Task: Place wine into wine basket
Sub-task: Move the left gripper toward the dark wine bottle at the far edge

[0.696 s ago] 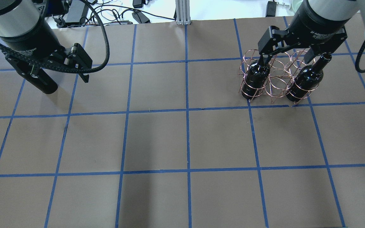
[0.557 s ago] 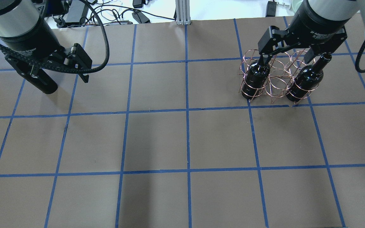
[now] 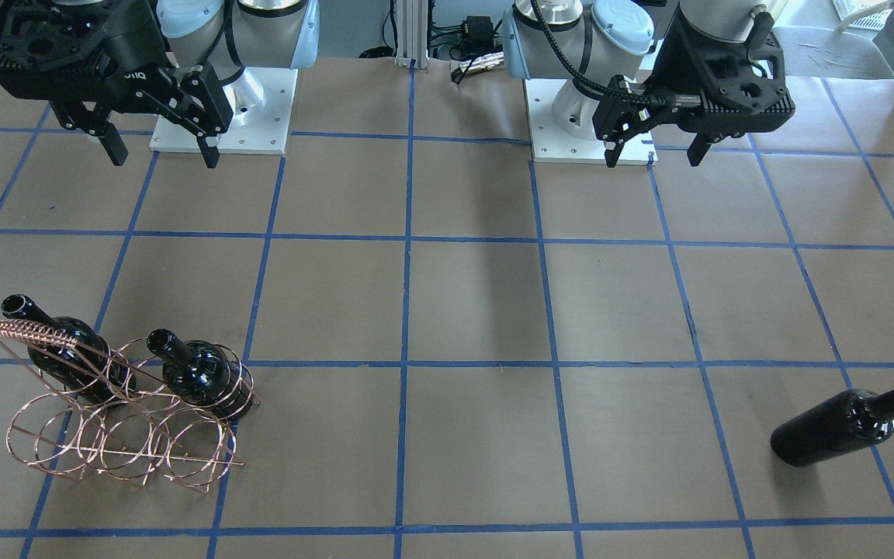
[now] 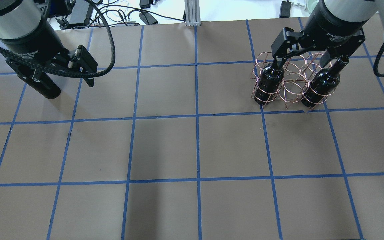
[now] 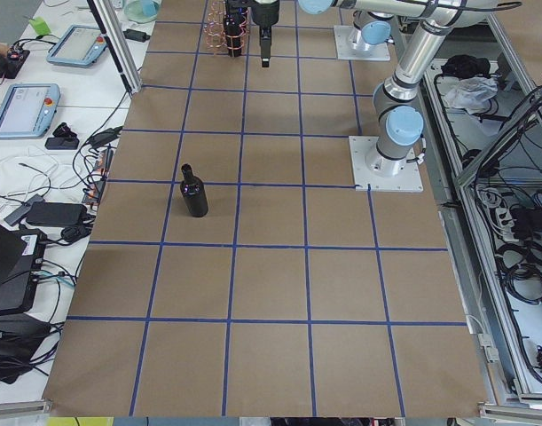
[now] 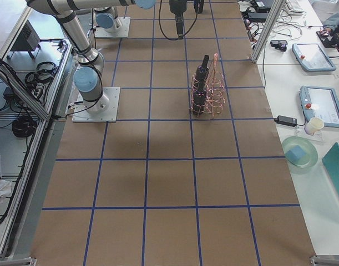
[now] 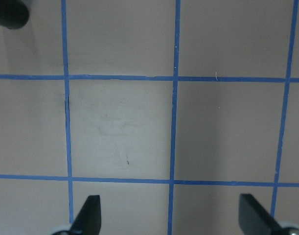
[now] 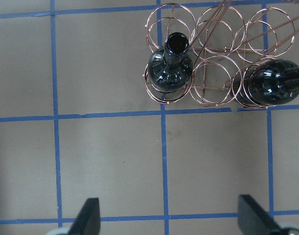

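Observation:
The copper wire wine basket (image 3: 32, 332) stands on the table on my right side. It holds two black wine bottles (image 4: 270, 78) (image 4: 322, 85), necks up and tilted. The right wrist view shows the basket (image 8: 215, 57) and both of its bottles (image 8: 170, 68) at the top. My right gripper (image 4: 300, 63) is open and empty, raised on the robot's side of the basket. A third wine bottle (image 3: 843, 423) stands alone on my left side. It is partly hidden under my left gripper (image 4: 62, 80) in the overhead view. The left gripper is open, empty and raised.
Brown table paper with a blue tape grid (image 4: 197, 116). Cables and power bricks (image 4: 78, 11) lie past the far edge. Tablets (image 5: 27, 106) and a cup (image 6: 313, 126) sit on side benches. A metal post (image 4: 191, 13) stands at the far edge.

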`<state>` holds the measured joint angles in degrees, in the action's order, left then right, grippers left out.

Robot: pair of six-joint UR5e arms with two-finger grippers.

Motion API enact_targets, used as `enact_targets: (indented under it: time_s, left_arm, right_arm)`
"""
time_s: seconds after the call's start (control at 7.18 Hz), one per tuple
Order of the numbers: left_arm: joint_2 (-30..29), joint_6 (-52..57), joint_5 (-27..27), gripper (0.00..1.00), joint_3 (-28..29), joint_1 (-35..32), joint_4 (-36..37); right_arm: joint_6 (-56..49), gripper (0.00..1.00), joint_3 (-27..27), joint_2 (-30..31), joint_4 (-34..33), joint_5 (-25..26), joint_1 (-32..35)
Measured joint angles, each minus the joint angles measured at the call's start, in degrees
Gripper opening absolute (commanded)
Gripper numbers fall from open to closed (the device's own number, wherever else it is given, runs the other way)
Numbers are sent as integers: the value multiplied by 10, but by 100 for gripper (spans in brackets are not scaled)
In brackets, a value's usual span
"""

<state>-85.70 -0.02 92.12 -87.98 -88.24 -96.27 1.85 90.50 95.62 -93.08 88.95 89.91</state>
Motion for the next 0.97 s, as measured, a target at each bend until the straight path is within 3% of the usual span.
enact_targets:
  time_s: [0.97]
  left_arm:
    - [-4,21,7,100,6,27,10]
  right_arm:
    - [0,100,0,0,2,0,0]
